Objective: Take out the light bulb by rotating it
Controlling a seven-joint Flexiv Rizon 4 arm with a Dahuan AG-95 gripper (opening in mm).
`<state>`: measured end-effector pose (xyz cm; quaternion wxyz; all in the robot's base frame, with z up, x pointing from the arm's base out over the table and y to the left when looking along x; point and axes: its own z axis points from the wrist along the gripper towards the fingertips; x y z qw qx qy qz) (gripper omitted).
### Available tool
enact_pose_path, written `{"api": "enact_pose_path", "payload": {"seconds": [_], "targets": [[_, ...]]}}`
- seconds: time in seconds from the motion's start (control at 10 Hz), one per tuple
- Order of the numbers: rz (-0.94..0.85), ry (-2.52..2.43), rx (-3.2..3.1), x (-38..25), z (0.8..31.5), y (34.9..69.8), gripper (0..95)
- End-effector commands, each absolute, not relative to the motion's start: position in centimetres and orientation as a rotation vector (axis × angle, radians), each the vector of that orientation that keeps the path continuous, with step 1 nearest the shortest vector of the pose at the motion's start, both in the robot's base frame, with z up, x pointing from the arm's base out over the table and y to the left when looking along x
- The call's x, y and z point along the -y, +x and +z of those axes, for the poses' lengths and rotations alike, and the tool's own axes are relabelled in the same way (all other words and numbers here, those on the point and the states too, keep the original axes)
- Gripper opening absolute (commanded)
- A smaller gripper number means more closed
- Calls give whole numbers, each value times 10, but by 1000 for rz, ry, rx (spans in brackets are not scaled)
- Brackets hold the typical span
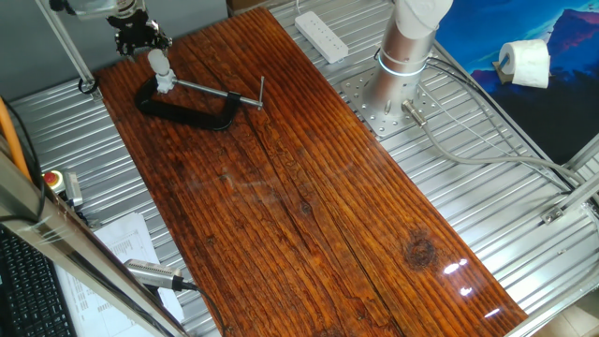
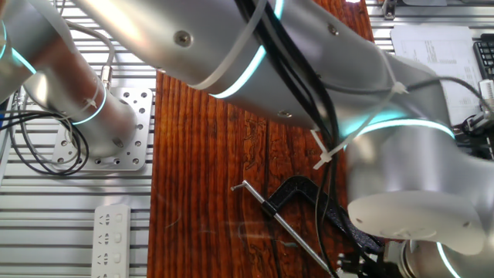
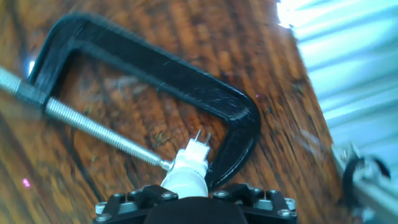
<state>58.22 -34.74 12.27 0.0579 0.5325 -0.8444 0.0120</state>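
My gripper (image 3: pixel 193 202) fills the bottom edge of the hand view, its jaws open above the light bulb (image 3: pixel 186 176), whose base with two thin pins points down between the black C-clamp (image 3: pixel 155 68) and its steel screw bar (image 3: pixel 93 127). One fixed view alone shows the bulb (image 1: pixel 161 68) standing below the gripper (image 1: pixel 140 39), touching the clamp (image 1: pixel 187 108). My arm (image 2: pixel 255 62) blocks the other.

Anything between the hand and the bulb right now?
No. The light bulb already sits just below the open hand, its base end pointing at the black C-clamp. In one fixed view it stands just below the hand, its base held in the clamp.
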Motion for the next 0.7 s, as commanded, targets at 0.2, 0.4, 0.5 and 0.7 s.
{"api": "enact_pose_path", "payload": {"seconds": [0.2,0.4,0.5,0.7], "targets": [[-29,1045,2865,349,116,581,570],[-60,1021,2878,349,116,581,570],[-62,1019,2877,349,116,581,570],[-60,1000,2884,350,114,577,570]]}}
